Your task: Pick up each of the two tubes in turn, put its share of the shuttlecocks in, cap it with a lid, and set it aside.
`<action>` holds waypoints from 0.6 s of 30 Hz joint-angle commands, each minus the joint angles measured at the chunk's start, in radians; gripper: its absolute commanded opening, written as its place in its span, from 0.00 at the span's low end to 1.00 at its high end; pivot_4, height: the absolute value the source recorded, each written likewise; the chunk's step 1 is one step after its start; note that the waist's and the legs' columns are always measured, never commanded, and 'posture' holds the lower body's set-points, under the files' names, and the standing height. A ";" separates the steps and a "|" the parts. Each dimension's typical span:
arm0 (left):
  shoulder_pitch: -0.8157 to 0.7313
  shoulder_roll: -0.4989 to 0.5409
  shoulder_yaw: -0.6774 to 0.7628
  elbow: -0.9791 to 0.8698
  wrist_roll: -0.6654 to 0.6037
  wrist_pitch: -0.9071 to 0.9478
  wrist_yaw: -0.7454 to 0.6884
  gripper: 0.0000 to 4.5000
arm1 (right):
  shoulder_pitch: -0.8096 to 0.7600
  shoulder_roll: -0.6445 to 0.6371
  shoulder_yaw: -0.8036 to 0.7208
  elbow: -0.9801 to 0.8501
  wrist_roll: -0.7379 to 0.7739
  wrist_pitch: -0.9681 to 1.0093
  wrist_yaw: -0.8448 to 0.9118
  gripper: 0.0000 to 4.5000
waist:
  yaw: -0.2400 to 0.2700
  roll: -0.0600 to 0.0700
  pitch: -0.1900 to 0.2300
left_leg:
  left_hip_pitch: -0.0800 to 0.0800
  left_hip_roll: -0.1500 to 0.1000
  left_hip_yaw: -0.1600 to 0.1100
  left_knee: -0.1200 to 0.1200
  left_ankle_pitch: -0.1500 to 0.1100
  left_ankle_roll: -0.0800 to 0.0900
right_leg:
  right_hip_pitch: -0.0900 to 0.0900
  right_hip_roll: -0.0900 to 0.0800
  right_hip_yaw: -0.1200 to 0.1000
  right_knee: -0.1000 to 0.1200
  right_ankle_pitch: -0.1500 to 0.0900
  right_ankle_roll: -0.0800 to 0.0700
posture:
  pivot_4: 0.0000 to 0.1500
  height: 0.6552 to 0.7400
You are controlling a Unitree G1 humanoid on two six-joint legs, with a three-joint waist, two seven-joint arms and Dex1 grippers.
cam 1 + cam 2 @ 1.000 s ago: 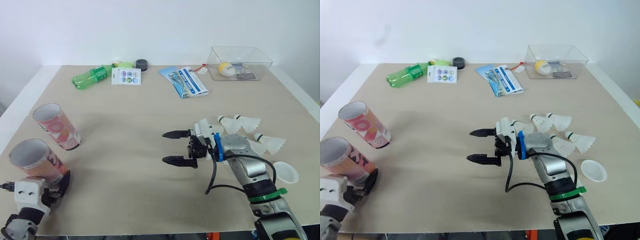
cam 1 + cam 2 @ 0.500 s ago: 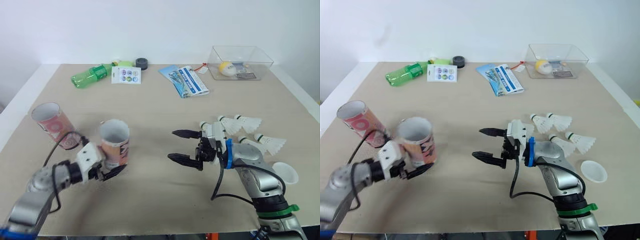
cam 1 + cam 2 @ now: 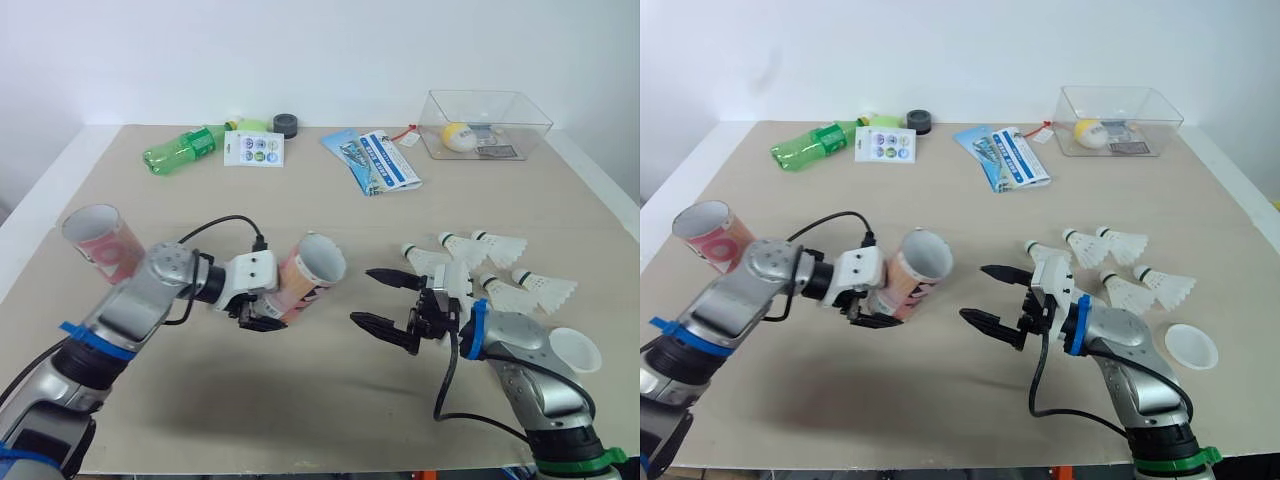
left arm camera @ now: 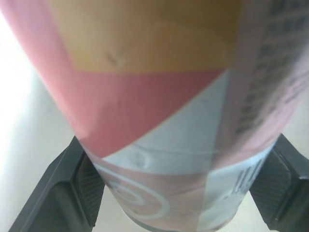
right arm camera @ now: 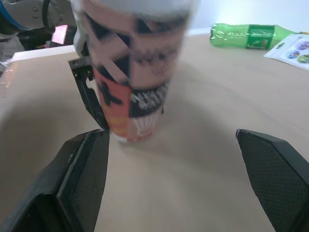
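Beige tabletop (image 3: 330, 220) under a white wall. At its centre the left gripper (image 3: 270, 310) pinches 1 pink printed tube (image 3: 308, 276) near the closed base, tilted, with the open mouth toward 2 o'clock. The right gripper (image 3: 363, 296) hovers at 4 o'clock with its fingers spread and empty, tips aimed at the tube.

The shuttlecocks (image 3: 500, 244) lie at 3 o'clock, behind that gripper's wrist, so it would have to turn away from the tube, and its forearm could sweep them toward the white lid (image 3: 575, 352) at the 4 o'clock edge. Held so low, the tube could pivot or slip when a cork end pushes in. A hard pinch may crush feathers.

The 2nd tube (image 3: 98, 245) stands at 9 o'clock, well apart. A green bottle (image 3: 185, 150), sticker card (image 3: 253, 149), leaflet (image 3: 375, 160) and clear box (image 3: 530, 130) line the 12 o'clock edge, out of the way.
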 commanded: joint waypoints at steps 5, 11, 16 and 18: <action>-0.040 -0.057 -0.068 -0.014 0.090 0.018 0.035 0.83 | 0.113 -0.068 -0.216 -0.120 0.143 0.136 -0.106 1.00 | 0.021 0.001 0.000 | 0.001 -0.002 -0.001 0.003 0.001 0.001 | 0.003 -0.001 -0.001 0.000 0.001 0.001 | 1.00 1.00; -0.106 -0.098 -0.103 0.131 0.167 -0.116 0.028 0.83 | 0.310 -0.132 -0.377 -0.225 0.233 0.250 -0.144 1.00 | 0.040 0.002 -0.001 | 0.001 -0.004 -0.002 0.006 0.002 0.003 | 0.006 -0.003 0.000 0.000 0.000 -0.001 | 1.00 1.00; -0.141 -0.131 -0.100 0.221 0.185 -0.185 0.013 0.83 | 0.401 -0.162 -0.476 -0.254 0.292 0.304 -0.152 1.00 | 0.037 0.002 -0.001 | 0.002 -0.005 0.000 0.009 0.004 0.006 | 0.007 -0.004 0.001 0.000 0.003 0.000 | 1.00 1.00; -0.154 -0.142 -0.100 0.256 0.191 -0.214 0.004 0.83 | 0.441 -0.175 -0.521 -0.263 0.323 0.337 -0.151 1.00 | 0.037 0.002 -0.001 | 0.002 -0.005 0.000 0.009 0.005 0.007 | 0.007 -0.005 0.001 0.000 0.004 0.000 | 1.00 1.00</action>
